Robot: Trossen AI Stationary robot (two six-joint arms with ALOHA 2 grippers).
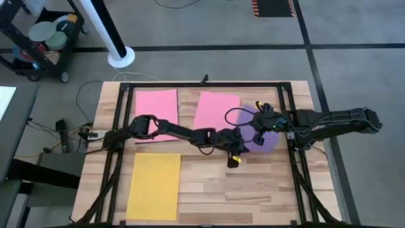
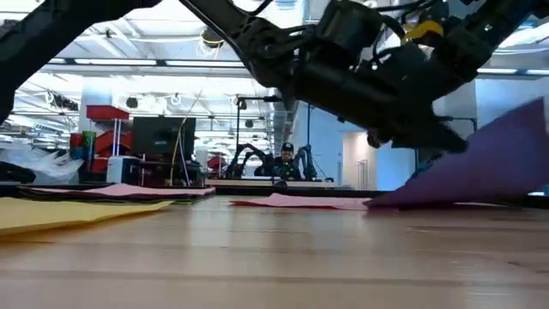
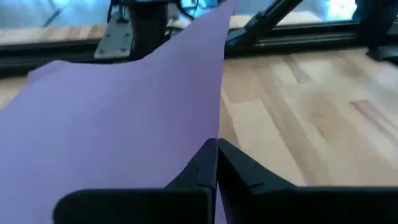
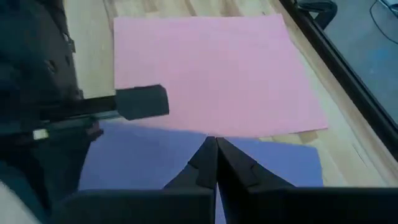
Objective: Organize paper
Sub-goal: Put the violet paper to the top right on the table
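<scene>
Purple paper [image 1: 266,140] is lying right of centre on the tabletop [image 1: 253,190], one edge lifting off the wood in the low view. Left tool [image 3: 216,163] is reaching across from the left side, fingers pressed together, pinching that purple sheet at its edge. Right tool [image 4: 216,160] is coming in from the right, fingers also closing on the purple sheet. Yellow sheet [image 1: 154,185] is sitting near-left. Two pink sheets [image 1: 158,113] [image 1: 215,111] are lying at the far side.
</scene>
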